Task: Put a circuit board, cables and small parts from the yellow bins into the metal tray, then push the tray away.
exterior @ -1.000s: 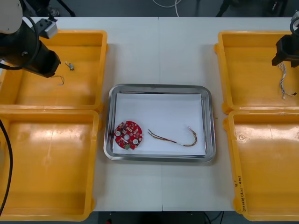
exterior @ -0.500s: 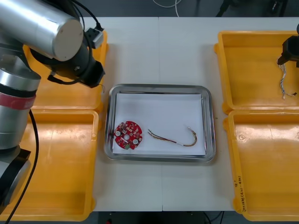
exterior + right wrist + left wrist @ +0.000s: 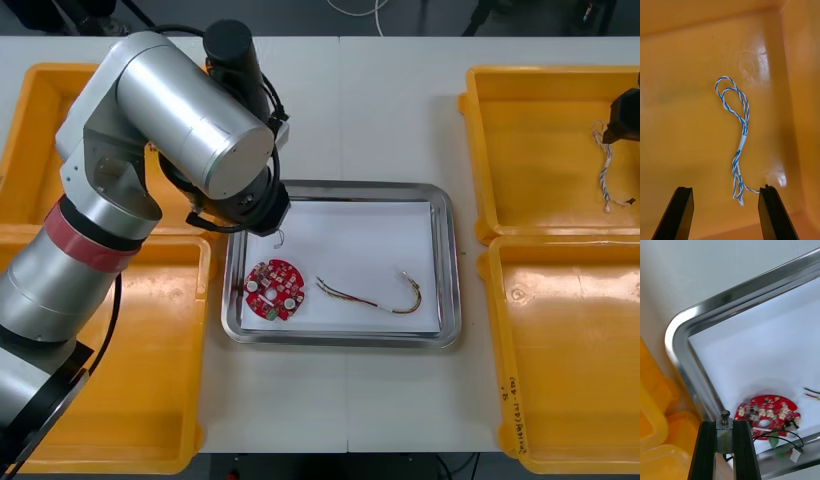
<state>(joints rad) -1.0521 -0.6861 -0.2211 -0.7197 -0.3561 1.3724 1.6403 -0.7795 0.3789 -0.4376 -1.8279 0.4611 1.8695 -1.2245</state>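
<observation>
A steep downward view showed a light worktop (image 3: 340,100) with a metal tray (image 3: 340,186), white inside, at the centre of the frame and two yellow bins (image 3: 110,350) down each side. The silver left arm (image 3: 190,120) reached from the lower left of the frame across to the tray's upper left corner. There the left jaws hung over the white floor, just inside the rim. In the left wrist view their fingers (image 3: 708,450) stood narrow, clamped on a small metal part (image 3: 724,429) with a spring-like top. Just beyond the fingers was a white plug (image 3: 795,454) on a thin black lead (image 3: 782,438); whether the lead belonged to the part could not be told. A round red board (image 3: 274,290) lay flat in the tray's lower left corner. A red and yellow cable (image 3: 375,298) curved beside it toward the lower right. At the right edge of the frame the right jaws hung over the upper right bin (image 3: 540,150). In the right wrist view their fingers (image 3: 677,213) stood wide apart and empty above the bin floor. A twisted blue and white cable (image 3: 739,138) lay loose on that floor beyond them, its frayed end close to one fingertip.
</observation>
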